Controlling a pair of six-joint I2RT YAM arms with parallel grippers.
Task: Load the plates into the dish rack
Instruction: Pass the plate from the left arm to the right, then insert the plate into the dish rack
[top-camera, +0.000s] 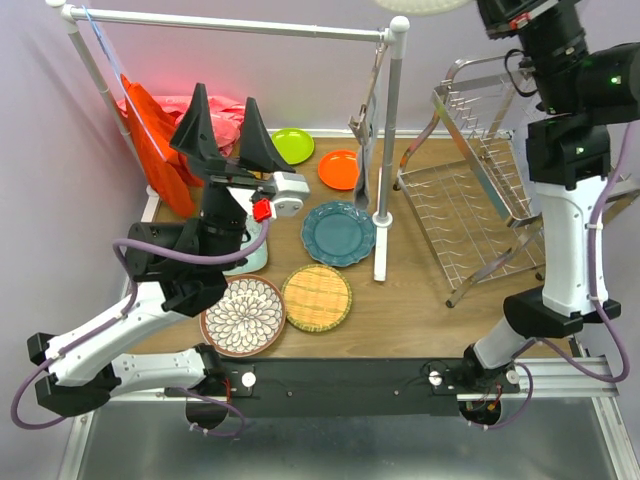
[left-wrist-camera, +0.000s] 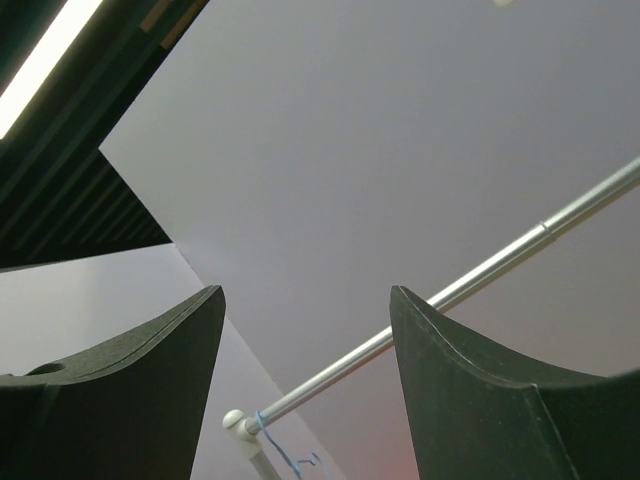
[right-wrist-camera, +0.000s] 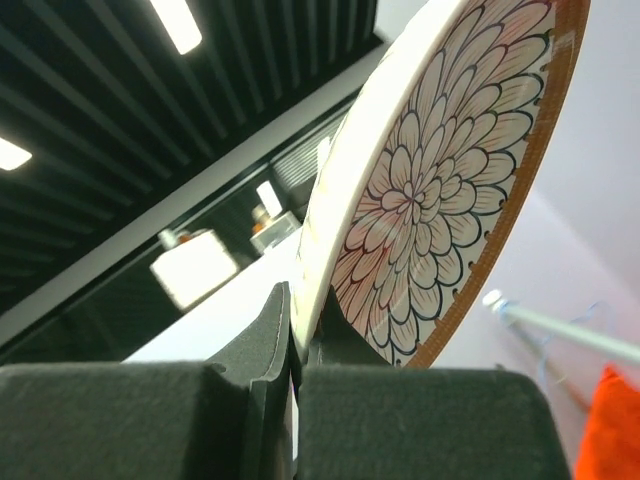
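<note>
Brown-rimmed white floral plate (right-wrist-camera: 440, 180), tilted on edge, rim pinched tight in right gripper (right-wrist-camera: 295, 345); left gripper (top-camera: 222, 128) spread wide, holding nothing.

this looks like a robotics lab test cell, not a real kitchen. a wooden tabletop (top-camera: 420, 320) is boxed in by lilac walls (top-camera: 300, 80), and a black mounting bar (top-camera: 350, 385) on a silver metal frame (top-camera: 600, 393) at its near edge carries a white and black left arm (top-camera: 110, 335) and a right arm (top-camera: 570, 250). household props are staged on it: a folding chrome wire dish rack (top-camera: 470, 200), a teal scalloped plate (top-camera: 338, 232), a white pipe rail (top-camera: 240, 25). the wrist views show a dark slatted ceiling (right-wrist-camera: 120, 130) with strip lights (right-wrist-camera: 178, 22).
</note>
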